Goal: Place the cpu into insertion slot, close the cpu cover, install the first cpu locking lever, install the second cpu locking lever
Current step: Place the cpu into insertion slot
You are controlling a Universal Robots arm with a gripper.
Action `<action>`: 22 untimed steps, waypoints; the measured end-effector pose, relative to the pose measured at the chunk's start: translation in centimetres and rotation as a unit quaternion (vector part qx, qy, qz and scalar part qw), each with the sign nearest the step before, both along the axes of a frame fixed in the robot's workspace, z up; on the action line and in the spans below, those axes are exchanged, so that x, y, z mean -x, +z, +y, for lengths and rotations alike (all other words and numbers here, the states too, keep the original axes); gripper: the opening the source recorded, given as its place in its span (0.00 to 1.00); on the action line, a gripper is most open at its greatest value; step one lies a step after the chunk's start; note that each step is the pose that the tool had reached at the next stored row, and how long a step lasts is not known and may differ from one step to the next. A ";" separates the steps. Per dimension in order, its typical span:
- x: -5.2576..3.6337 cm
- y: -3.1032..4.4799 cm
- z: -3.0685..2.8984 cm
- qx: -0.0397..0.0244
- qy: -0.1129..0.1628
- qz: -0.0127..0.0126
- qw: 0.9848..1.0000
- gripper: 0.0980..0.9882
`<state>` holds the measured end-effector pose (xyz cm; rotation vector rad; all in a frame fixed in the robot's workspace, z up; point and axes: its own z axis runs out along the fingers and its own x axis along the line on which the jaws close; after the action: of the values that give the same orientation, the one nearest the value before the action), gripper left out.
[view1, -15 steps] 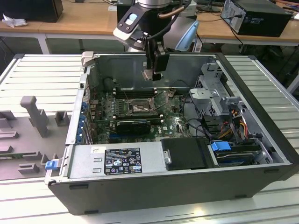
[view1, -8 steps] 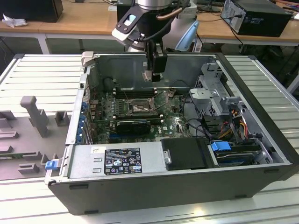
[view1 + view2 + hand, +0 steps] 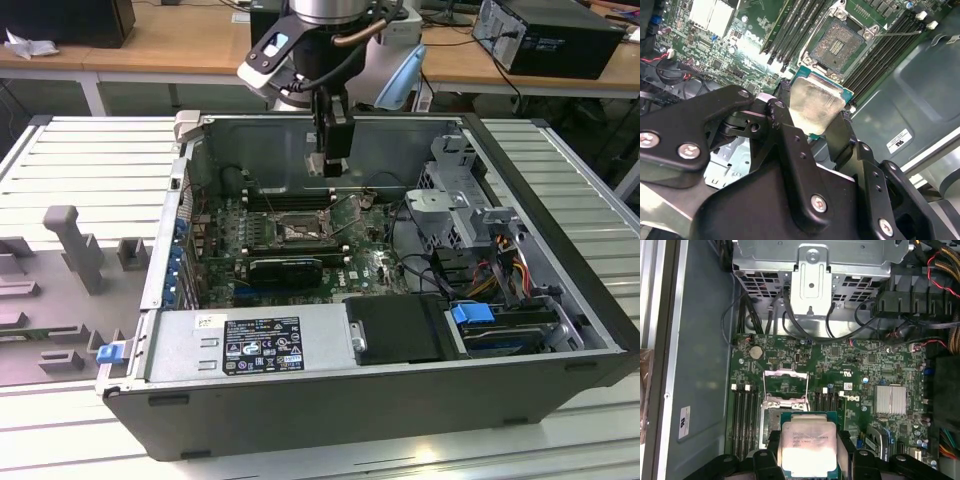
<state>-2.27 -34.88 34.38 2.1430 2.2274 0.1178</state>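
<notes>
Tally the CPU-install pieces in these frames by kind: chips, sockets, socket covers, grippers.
cpu: 1
insertion slot: 1
cpu cover: 1
gripper: 1
Total: 4

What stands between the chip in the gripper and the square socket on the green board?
Nothing visible. The gripper holds the cpu above the board; the insertion slot lies open, contacts bare, with the cpu cover swung back off it.
</notes>
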 end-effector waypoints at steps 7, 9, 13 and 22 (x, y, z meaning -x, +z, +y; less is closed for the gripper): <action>0.00 -0.25 0.00 0.000 -0.006 0.000 1.000 0.48; 0.00 -0.32 0.00 0.000 -0.007 0.000 1.000 0.48; 0.00 -0.48 0.00 0.000 -0.011 0.000 1.000 0.48; 0.00 -0.85 0.00 0.000 -0.018 0.000 1.000 0.48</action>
<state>-2.27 -34.88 33.53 2.1817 2.1877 0.1164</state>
